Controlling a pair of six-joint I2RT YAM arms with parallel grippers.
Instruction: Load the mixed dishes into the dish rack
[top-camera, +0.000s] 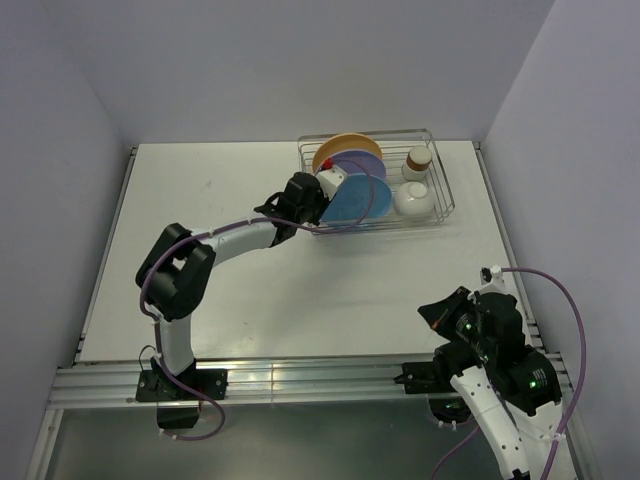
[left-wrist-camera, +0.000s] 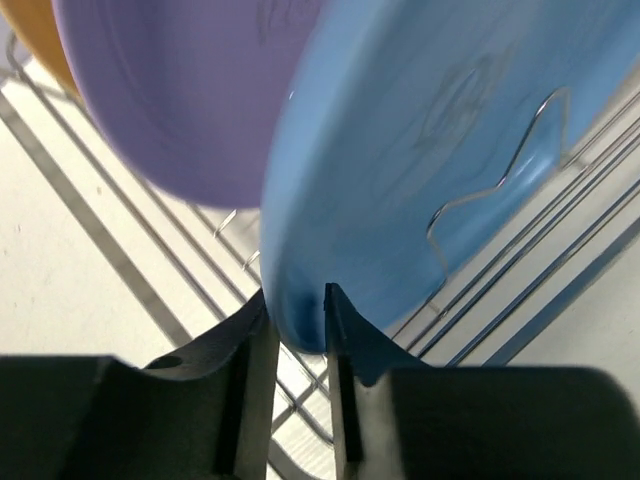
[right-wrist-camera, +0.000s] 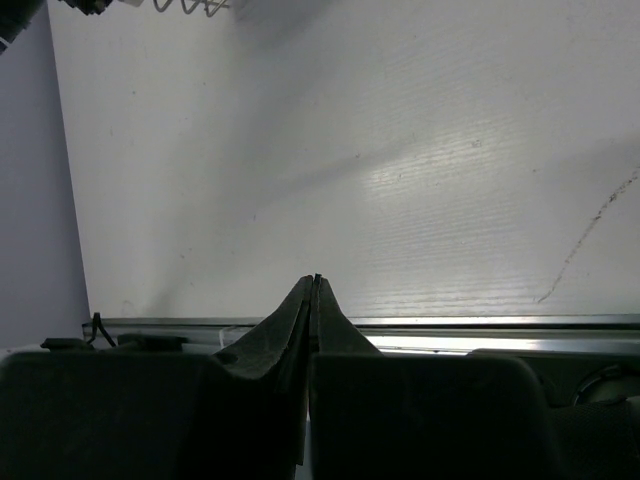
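Observation:
The dish rack (top-camera: 446, 188) stands at the table's back right. In its divider row stand an orange-yellow plate (top-camera: 335, 148), a lavender plate (top-camera: 364, 160) and a blue plate (top-camera: 355, 200). A white cup with a brown rim (top-camera: 418, 160) and a white bowl (top-camera: 414, 200) sit in the rack's right half. My left gripper (left-wrist-camera: 296, 300) is at the rack's left end. Its jaws stand slightly parted around the lower rim of the blue plate (left-wrist-camera: 420, 150), which leans on a wire divider beside the lavender plate (left-wrist-camera: 180, 90). My right gripper (right-wrist-camera: 316, 280) is shut and empty, well above the table's near right edge.
The white table (top-camera: 250, 280) runs from the rack to the metal rail (top-camera: 300, 375) at the front. Raised edges border its left and right sides. The rack's wires (left-wrist-camera: 120, 260) lie directly under my left fingers.

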